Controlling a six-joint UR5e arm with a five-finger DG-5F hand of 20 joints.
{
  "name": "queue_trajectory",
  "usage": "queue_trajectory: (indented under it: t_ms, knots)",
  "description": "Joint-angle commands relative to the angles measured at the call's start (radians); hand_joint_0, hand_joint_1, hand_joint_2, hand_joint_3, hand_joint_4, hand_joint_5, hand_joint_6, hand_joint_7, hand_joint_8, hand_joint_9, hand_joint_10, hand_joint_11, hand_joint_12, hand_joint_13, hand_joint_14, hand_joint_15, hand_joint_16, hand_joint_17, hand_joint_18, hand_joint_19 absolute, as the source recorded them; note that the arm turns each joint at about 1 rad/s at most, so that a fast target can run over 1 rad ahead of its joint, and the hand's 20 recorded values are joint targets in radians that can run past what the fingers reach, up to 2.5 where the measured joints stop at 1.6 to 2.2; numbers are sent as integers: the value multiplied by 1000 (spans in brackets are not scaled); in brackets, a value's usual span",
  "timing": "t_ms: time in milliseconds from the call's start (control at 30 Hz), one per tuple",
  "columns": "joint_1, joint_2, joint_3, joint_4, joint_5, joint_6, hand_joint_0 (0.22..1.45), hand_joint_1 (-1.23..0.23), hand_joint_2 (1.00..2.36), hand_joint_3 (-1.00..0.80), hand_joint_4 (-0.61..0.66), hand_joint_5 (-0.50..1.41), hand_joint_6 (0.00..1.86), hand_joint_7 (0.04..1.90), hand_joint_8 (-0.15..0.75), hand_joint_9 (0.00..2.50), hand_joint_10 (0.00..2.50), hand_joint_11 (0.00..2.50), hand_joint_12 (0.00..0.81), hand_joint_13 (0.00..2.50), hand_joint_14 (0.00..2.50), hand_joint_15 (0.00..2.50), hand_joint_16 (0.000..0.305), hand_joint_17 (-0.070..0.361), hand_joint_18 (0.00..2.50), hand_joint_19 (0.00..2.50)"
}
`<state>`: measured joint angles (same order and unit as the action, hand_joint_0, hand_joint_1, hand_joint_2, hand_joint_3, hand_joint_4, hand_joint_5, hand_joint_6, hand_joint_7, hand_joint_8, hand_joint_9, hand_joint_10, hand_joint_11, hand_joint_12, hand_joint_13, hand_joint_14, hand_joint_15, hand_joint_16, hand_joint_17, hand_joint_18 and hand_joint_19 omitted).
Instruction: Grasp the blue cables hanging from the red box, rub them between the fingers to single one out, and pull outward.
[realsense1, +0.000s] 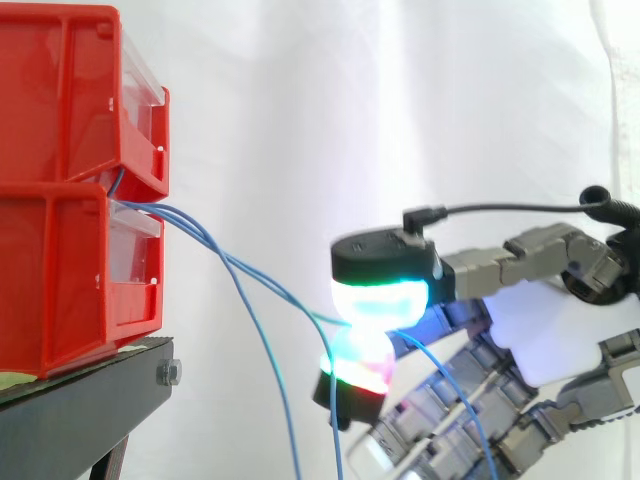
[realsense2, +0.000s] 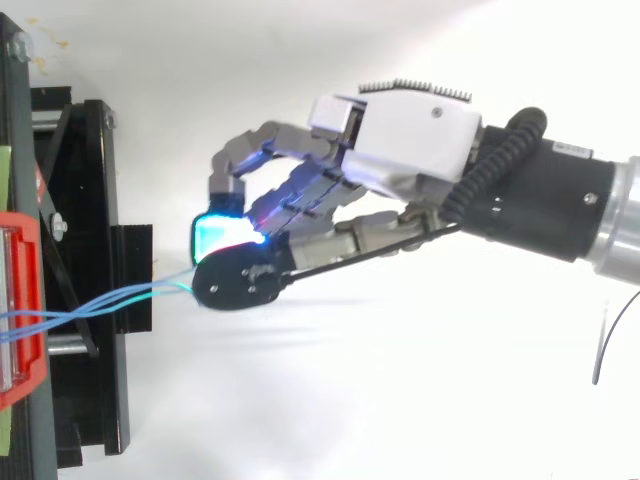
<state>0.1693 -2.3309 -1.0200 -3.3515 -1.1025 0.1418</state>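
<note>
Blue cables (realsense1: 200, 233) run from the lower red box (realsense1: 60, 280) toward the hand (realsense2: 400, 140), which is clamped on one of them between glowing pads (realsense1: 385, 300) well clear of the box; risk: only one strand trapped, so pulling outward slips.

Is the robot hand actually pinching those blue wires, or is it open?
Shut on one of them: the robot hand presses its glowing pads together on a blue cable running from the red box.
</note>
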Motion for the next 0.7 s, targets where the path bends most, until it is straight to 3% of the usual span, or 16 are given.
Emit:
queue_trajectory:
  t_ms: [0,167,667]
  knots:
    - [1,15,0,-69,95,-14,572,-724,1030,44,-98,-122,872,1127,278,893,9,313,440,847,15,484,59,132,807,471]
    - [1,31,0,-108,110,-27,579,-725,1012,45,-89,-123,873,1115,315,1049,12,563,442,853,15,496,58,130,806,462]
    - [3,36,0,-115,113,-27,582,-724,1001,44,-88,-124,875,1102,326,1036,13,542,440,866,15,510,58,130,804,476]
